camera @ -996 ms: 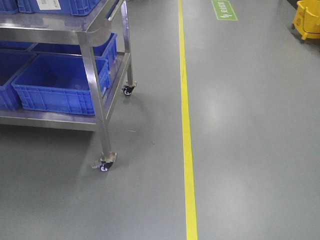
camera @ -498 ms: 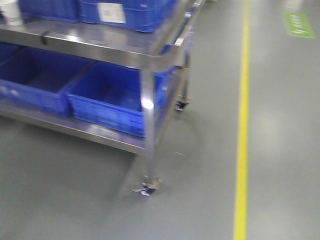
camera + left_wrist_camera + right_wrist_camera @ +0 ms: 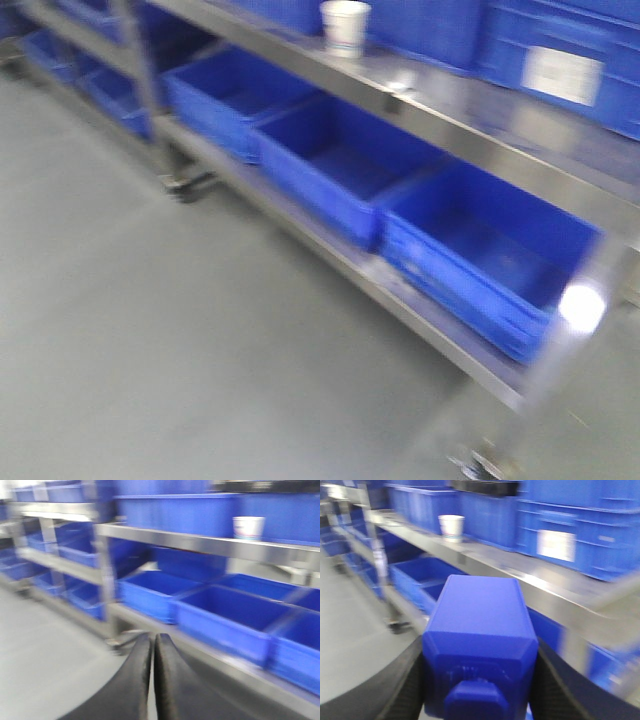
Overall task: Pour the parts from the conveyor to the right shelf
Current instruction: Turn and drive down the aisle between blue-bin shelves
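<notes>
Front view: blurred. Right shelf (image 3: 440, 115) runs from 10 to 4 o'clock, blue bins (image 3: 450, 285) on the lower tier. No arms visible.

Left wrist: left gripper (image 3: 153, 639) at 6 o'clock, jaws pressed together, empty.

Right wrist: right gripper (image 3: 481, 680) clamps the blue block (image 3: 480, 625) at 6 o'clock.

Judged: carry step. Next, line up over a bin and drop it.

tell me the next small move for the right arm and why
Probably hold the right gripper still while the base keeps turning left. It is shut on the block, and the open-topped bins lie ahead and lower, not under it. The views are blurred, so go slowly.
</notes>
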Motion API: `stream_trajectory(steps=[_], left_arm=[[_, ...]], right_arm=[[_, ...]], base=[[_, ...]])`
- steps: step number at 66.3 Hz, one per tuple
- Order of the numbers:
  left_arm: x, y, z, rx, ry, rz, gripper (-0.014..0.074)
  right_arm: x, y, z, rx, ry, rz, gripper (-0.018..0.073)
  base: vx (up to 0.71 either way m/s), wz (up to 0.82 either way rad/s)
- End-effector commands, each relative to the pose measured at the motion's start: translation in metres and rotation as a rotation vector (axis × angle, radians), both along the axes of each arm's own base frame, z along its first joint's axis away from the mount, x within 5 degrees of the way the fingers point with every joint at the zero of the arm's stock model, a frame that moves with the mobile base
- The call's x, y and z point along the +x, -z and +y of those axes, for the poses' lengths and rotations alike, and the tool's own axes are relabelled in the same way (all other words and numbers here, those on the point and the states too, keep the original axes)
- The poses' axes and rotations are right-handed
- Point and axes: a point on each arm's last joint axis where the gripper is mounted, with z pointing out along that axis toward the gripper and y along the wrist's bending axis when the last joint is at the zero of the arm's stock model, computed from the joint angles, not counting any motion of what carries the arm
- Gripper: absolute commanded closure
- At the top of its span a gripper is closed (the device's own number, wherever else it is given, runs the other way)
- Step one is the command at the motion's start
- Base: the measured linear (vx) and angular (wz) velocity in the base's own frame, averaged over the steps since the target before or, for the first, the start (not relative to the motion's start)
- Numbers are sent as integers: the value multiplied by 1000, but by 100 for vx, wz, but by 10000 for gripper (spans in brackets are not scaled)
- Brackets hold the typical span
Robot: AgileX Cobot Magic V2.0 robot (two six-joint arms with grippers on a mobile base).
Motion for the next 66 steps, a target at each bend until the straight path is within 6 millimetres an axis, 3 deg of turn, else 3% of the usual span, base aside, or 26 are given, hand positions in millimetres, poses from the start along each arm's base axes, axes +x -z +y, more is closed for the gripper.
stream_trajectory(steps=[1, 66], left_arm=[[-2, -14, 0, -15, 7, -103, 603], [-2, -14, 0, -15, 7, -103, 603]], right_arm=[[-3, -15, -1, 6, 16, -102, 561], [-3, -15, -1, 1, 18, -102, 561]], base=[[23, 90], [17, 73]])
